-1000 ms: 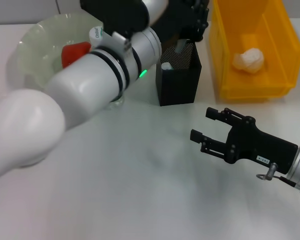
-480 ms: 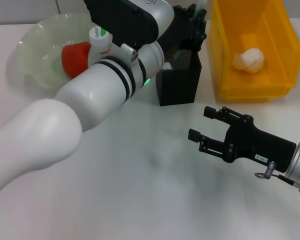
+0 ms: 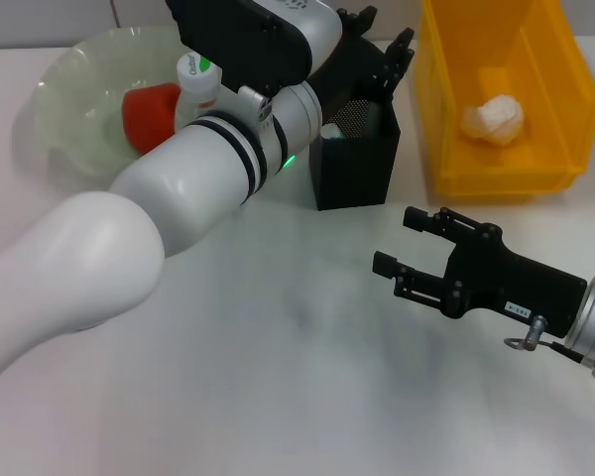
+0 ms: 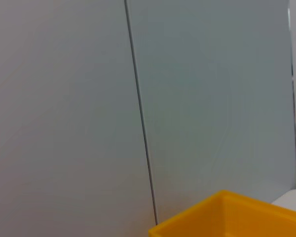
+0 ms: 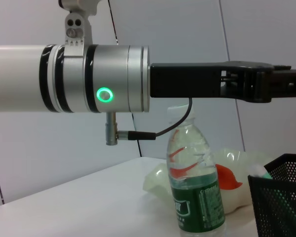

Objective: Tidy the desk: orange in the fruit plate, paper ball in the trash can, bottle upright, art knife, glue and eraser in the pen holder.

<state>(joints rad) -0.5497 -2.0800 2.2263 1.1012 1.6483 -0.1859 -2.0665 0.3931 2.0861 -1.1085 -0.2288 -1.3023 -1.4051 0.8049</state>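
My left arm reaches across the desk, and its gripper (image 3: 385, 30) hovers open just above the black mesh pen holder (image 3: 355, 169) with nothing between its fingers. A white item shows inside the holder. The orange (image 3: 151, 111) lies in the pale-green fruit plate (image 3: 55, 84). Beside the plate the bottle (image 3: 196, 71) stands upright, also seen in the right wrist view as the bottle (image 5: 195, 187). The paper ball (image 3: 493, 119) rests inside the yellow trash can (image 3: 476, 183). My right gripper (image 3: 401, 243) hangs open and empty over the desk's front right. The art knife, glue and eraser are out of view.
The thick white left arm (image 3: 178, 198) covers much of the left and middle desk. In the left wrist view only a grey wall and a corner of the trash can (image 4: 227, 217) appear. The pen holder (image 5: 281, 197) stands close to the bottle.
The left gripper sank a little over the pen holder and spread its fingers; the pale item seen at it earlier no longer shows. The right arm barely moved.
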